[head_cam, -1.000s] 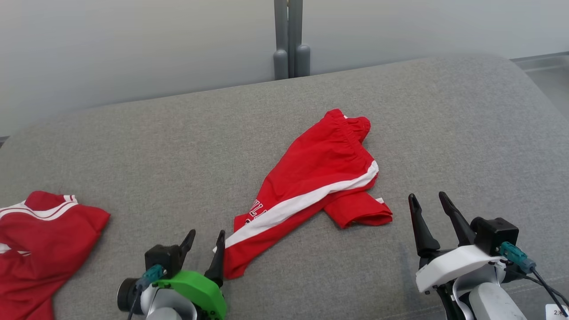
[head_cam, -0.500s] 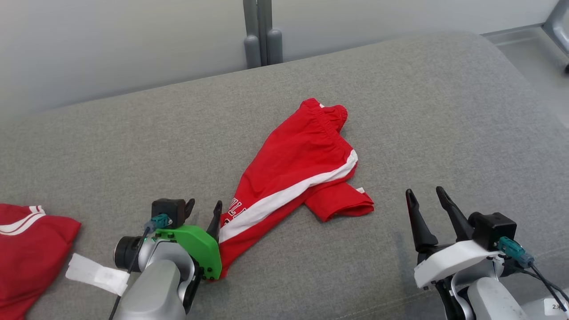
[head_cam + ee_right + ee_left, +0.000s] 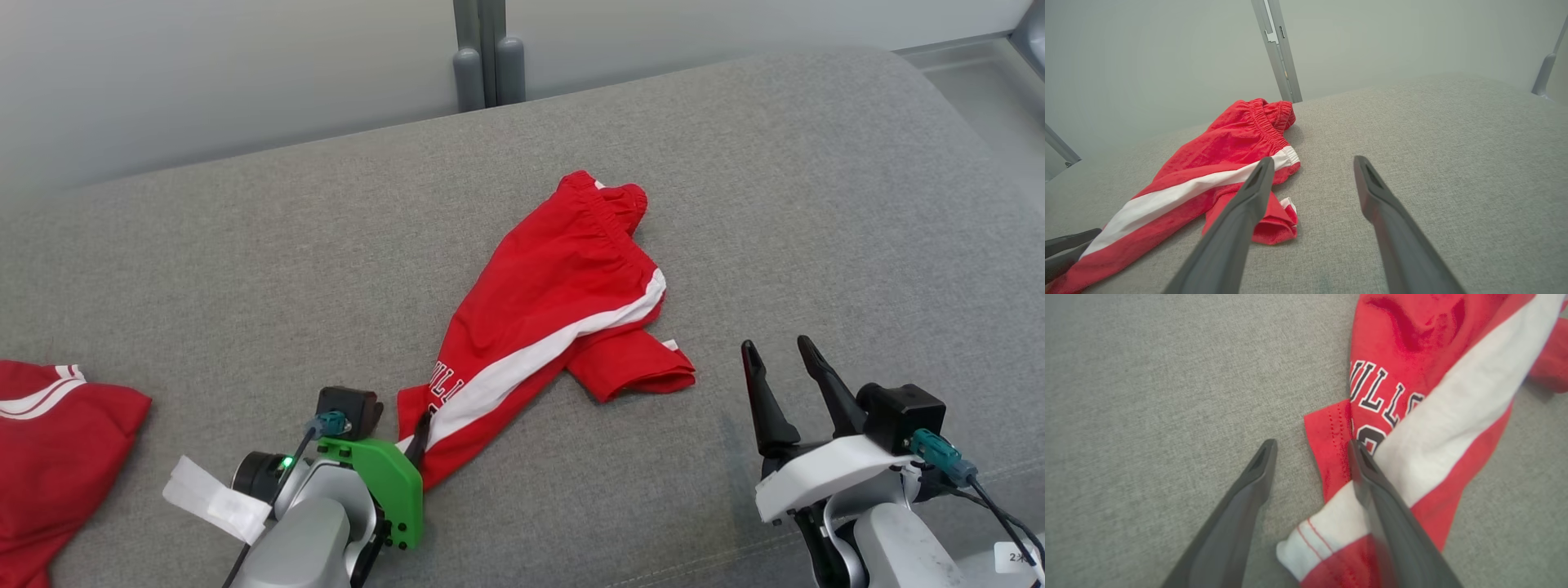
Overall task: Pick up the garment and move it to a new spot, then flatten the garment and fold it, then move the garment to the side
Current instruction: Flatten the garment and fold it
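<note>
The garment (image 3: 555, 310), bright red with a white band, lies crumpled at the centre of the head view on the grey cushion (image 3: 245, 269). At its lower-left end the left gripper (image 3: 1312, 445) stands unclenched, astride a red hem flap. It should probably seat deeper before pinching, gathering every layer. The right gripper (image 3: 775, 345), lower right, gapes, holding nothing.

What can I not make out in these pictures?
Red shirt, head view: cut off by the left and bottom edges.
Lettering on the red shorts, left wrist view: partly covered by a fold and the white band.
Left gripper: in the head view, its own wrist hides one finger.
</note>
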You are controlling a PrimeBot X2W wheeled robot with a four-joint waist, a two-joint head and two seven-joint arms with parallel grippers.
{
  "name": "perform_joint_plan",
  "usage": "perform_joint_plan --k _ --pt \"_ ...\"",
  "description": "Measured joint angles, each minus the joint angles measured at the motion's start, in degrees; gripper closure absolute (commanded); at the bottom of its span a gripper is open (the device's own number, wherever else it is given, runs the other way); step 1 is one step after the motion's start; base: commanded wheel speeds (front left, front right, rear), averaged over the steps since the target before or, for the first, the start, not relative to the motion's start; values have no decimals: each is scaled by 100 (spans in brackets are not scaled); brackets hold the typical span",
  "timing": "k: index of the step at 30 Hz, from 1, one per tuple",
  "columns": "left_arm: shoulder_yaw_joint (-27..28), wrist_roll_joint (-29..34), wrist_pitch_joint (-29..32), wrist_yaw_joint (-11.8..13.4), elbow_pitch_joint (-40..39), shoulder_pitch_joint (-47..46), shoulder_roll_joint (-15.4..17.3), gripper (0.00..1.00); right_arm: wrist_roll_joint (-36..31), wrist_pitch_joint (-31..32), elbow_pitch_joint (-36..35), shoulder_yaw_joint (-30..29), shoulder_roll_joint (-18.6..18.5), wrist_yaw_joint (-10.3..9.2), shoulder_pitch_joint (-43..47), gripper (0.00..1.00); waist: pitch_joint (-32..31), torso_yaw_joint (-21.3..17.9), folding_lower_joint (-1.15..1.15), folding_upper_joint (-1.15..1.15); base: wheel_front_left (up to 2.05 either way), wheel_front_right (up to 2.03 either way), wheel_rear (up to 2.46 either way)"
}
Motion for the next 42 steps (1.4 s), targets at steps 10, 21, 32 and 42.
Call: perform_joint_plan --k 10,21,32,42 --pt "-644 -230 -221 15 -85 -183 -2 100 1 0 20 18 19 0 -57 0 90 -23 0 0 0 0 0" --pt "550 -92 -324 639 -1459 -396 653 100 33 0 46 -75 51 0 -32 0 65 47 0 0 0 0 0" --pt "984 -101 -327 506 -797 -135 528 0 91 0 115 22 33 0 -51 0 32 -61 0 0 0 0 0" --pt "2043 323 -338 681 -2069 1064 514 0 89 0 100 -110 42 -1 71 0 -176 50 0 0 0 0 0"
